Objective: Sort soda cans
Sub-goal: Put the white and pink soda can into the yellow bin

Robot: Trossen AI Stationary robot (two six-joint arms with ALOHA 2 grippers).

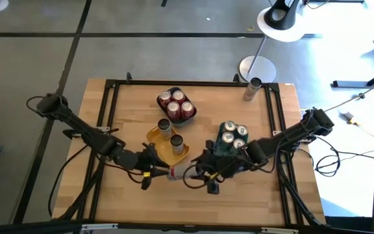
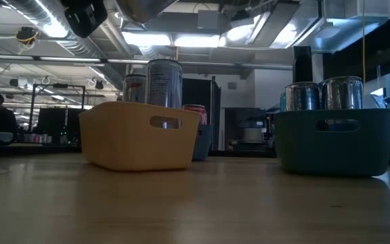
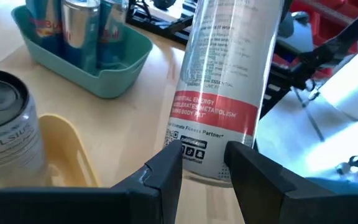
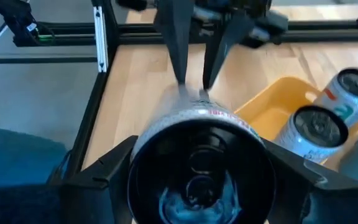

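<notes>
Held can [image 1: 177, 171] at desk front, lying between both grippers: left gripper [image 1: 156, 170] jaws pinching one end, right gripper [image 1: 199, 171] jaws clamped round body. Sorted so far: four red, two in yellow tray [image 1: 156, 136], four in teal. Remaining: lone can [image 1: 252, 89] at back

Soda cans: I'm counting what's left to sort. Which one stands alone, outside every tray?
The tall can at the table's far edge, right of the middle. It stands upright on bare wood, away from the trays and both arms; the rest sit in trays or between the fingers.
</notes>
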